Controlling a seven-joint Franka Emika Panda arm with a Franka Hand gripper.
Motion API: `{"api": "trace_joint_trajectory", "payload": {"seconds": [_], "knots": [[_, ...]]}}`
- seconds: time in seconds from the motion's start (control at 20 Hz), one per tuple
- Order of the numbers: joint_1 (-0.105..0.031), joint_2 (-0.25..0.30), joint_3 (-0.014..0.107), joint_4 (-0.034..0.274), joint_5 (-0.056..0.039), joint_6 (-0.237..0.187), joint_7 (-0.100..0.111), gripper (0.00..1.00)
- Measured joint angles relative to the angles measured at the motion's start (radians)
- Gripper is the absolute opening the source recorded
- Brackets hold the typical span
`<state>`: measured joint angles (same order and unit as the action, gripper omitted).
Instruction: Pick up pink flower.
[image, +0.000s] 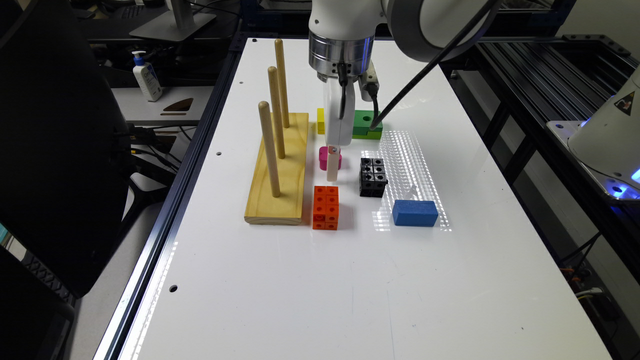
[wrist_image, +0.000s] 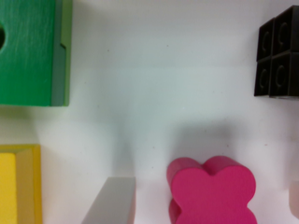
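The orange block lies nearest; at its twelve o'clock, the pincer (wrist_image: 212, 198) stands apart around the pink flower (wrist_image: 212, 193), unclamped.

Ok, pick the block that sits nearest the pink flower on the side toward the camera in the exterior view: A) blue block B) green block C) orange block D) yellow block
C: the orange block lies just in front of the pink flower, nearer the camera.
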<state>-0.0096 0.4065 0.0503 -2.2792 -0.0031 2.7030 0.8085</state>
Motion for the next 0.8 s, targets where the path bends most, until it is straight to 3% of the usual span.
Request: {"api": "trace_joint_trajectory", "payload": {"seconds": [0.75, 0.8], "knots": [[0.0, 0.026, 0.005, 0.022, -0.0003, 0.009, 0.002, 1.0], [0.0, 0.027, 0.005, 0.023, -0.0003, 0.009, 0.002, 0.0]]}}
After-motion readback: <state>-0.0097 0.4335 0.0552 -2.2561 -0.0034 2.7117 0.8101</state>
